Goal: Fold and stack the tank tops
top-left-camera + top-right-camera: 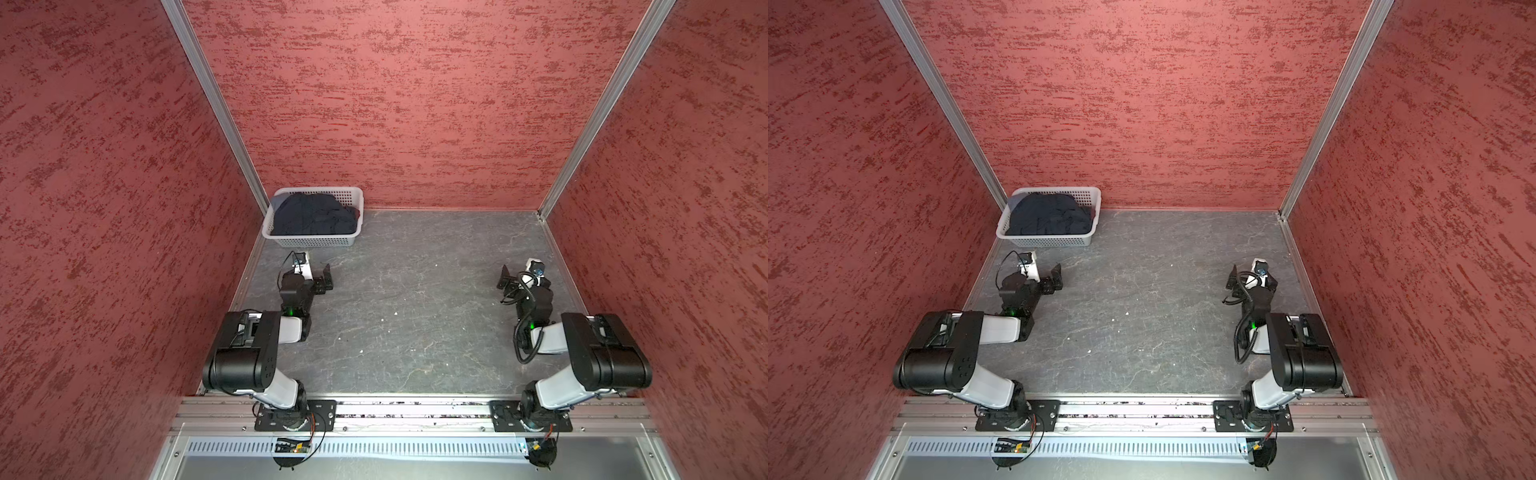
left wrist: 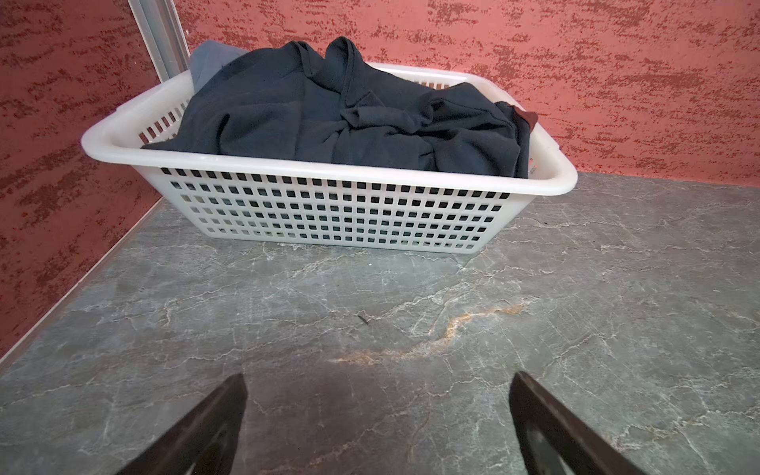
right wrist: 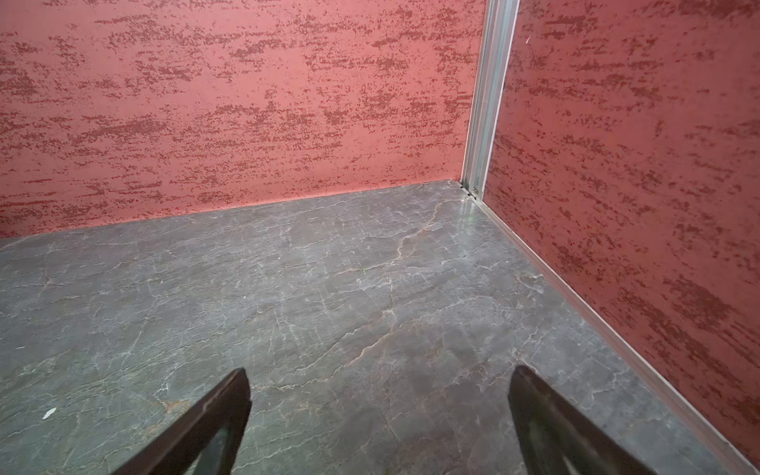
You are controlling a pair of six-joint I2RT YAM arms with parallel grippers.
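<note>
The tank tops lie crumpled in a white basket [image 1: 309, 242] [image 2: 329, 214] at the table's back left corner. The dark navy top [image 1: 316, 216] [image 1: 1050, 218] [image 2: 329, 111] is heaped uppermost, with a bit of maroon trim [image 2: 527, 117] at one end. A slate grey-blue top [image 2: 209, 57] peeks out behind it, mostly hidden. My left gripper [image 1: 327, 277] [image 1: 1054, 276] [image 2: 376, 376] hovers open and empty over bare table, a short way in front of the basket. My right gripper [image 1: 504, 279] [image 1: 1231, 278] [image 3: 378, 372] is open and empty near the right wall.
The table [image 1: 415, 316] [image 3: 329, 288] is grey marbled stone, with red textured walls [image 1: 395, 104] close on three sides. Aluminium posts [image 1: 216, 108] stand in the back corners. A metal rail [image 1: 415, 411] carrying both arm bases runs along the front edge.
</note>
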